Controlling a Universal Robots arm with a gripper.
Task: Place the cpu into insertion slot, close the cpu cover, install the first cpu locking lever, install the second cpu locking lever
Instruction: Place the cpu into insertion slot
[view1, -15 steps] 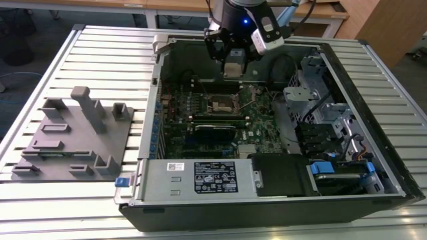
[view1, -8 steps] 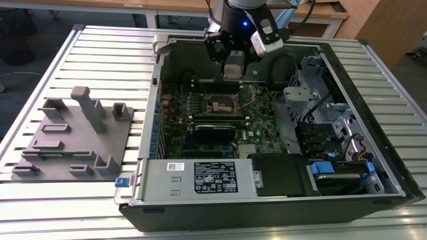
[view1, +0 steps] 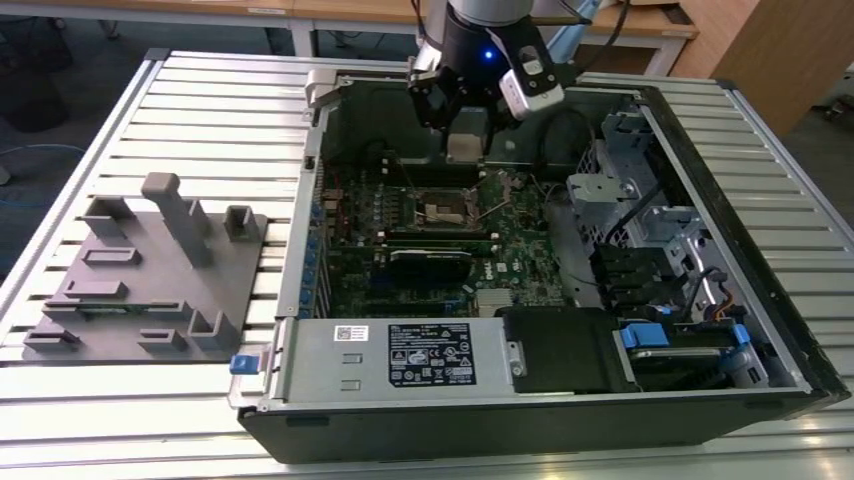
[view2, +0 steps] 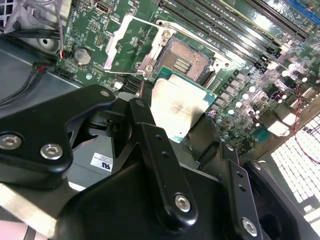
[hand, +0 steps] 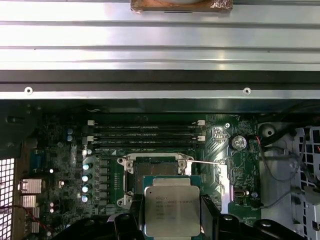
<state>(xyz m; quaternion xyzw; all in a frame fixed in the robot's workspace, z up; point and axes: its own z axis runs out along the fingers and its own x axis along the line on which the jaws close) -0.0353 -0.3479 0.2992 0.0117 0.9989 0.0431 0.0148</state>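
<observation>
On the slatted metal worktop (view1: 200, 110): one open computer case (view1: 534, 430), lying on its side, interior exposed. Just beside it, toward the exterior view's left: one grey fixture plate (view1: 147, 300) with upright posts and blocks, resting flat.

Inside the case: green circuit board (view1: 523, 250), covering the floor of the case; long narrow black memory slots (hand: 145, 134) beside the socket area.

Above the board: black claw (view1: 463, 150) on the arm, fingers closed on two opposite edges of the cpu.

Item, cpu cover (view2: 115, 45): silvery frame plate, swung up and open at one side of the socket.

Item, insertion slot (view2: 187, 60): dark square, silver-rimmed, uncovered, nothing seated in it.

Item, cpu (hand: 172, 210): dull silver top facing up, held level in the claw, raised above the board, partly overlapping one edge of the insertion slot in both wrist views.
</observation>
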